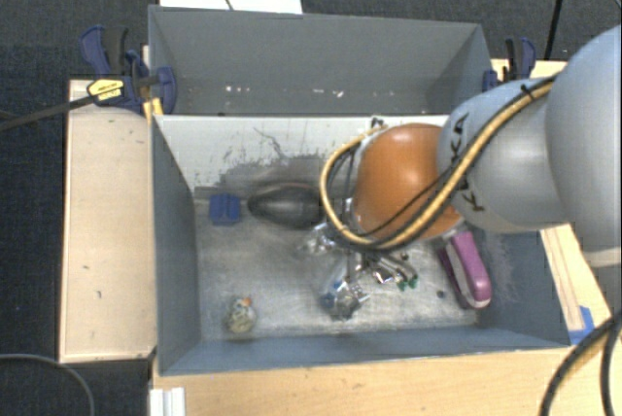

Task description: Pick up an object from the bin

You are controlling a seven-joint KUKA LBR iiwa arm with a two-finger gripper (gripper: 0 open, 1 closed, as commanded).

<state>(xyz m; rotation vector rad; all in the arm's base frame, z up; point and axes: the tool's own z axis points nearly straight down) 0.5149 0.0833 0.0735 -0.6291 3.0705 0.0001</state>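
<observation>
Lifting is left undone: metal two-finger gripper (pixel 342 299) is seen left of purple oblong plastic case (pixel 467 269), seemingly empty; closure cannot be told.

The arm (pixel 544 161), at the right of the frame, is a thick, rounded tube with a smooth, pale grey shell and soft highlights. Black capital lettering (pixel 465 179) runs along its left end; part of it is hidden behind the cables. Next to it, near the middle of the frame, is a glossy orange cover (pixel 403 173), round like a ball. Two cables (pixel 335 195), one black and one dull yellow, lie side by side across the grey shell from the upper right, then curve in a wide loop around the left side of the orange cover. Below the cover is the gripper (pixel 348 293), a small cluster of bare, shiny metal parts, too fine to make out in detail.
</observation>
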